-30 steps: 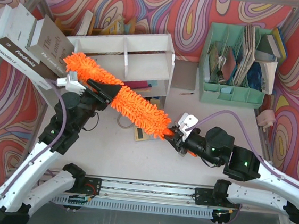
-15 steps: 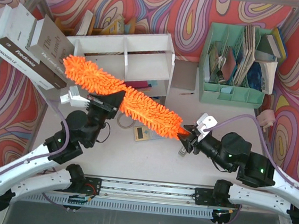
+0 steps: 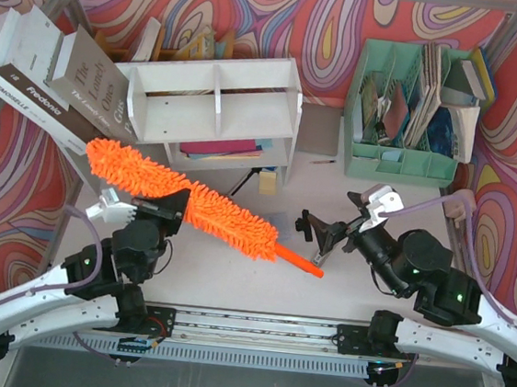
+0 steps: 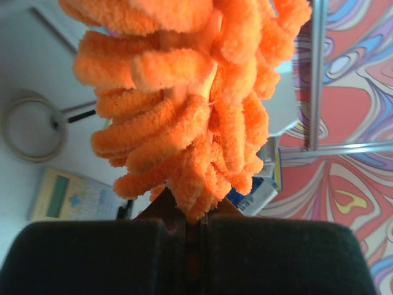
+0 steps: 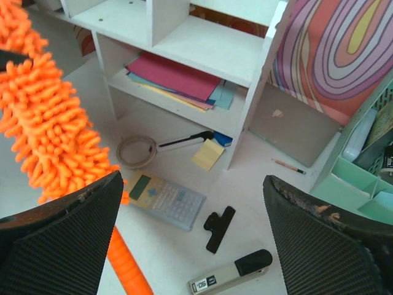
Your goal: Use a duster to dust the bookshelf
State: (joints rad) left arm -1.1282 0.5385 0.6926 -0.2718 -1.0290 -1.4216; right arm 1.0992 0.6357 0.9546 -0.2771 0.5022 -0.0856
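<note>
Left gripper point(image 3: 172, 207) clamps duster point(image 3: 225, 221), clear of bookshelf point(image 3: 215, 98) edge; right gripper point(image 3: 316, 237) spread wide

The right gripper point(image 3: 318, 238) now stands open, clear of the long orange fluffy duster point(image 3: 215, 215). The left gripper point(image 3: 168, 209) alone holds it, drawn back from the white wooden bookshelf point(image 3: 249, 111).

Tally, this frame:
- 1 white two-tier wooden bookshelf point(image 3: 252, 77)
- 1 bright orange fluffy chenille duster point(image 3: 179, 199)
- 1 mint green compartment organizer point(image 3: 396, 164)
- 2 large books: white-and-brown book point(image 3: 18, 62), grey book point(image 3: 90, 79)
- 1 pale calculator point(image 5: 166, 200)
- 1 black binder clip point(image 5: 219, 228)
- 1 yellow sticky-note pad point(image 5: 208, 153)
- 1 beige cord ring point(image 5: 136, 150)
- 1 thin pencil point(image 5: 288, 166)
- 1 black-and-white marker point(image 5: 183, 141)
</note>
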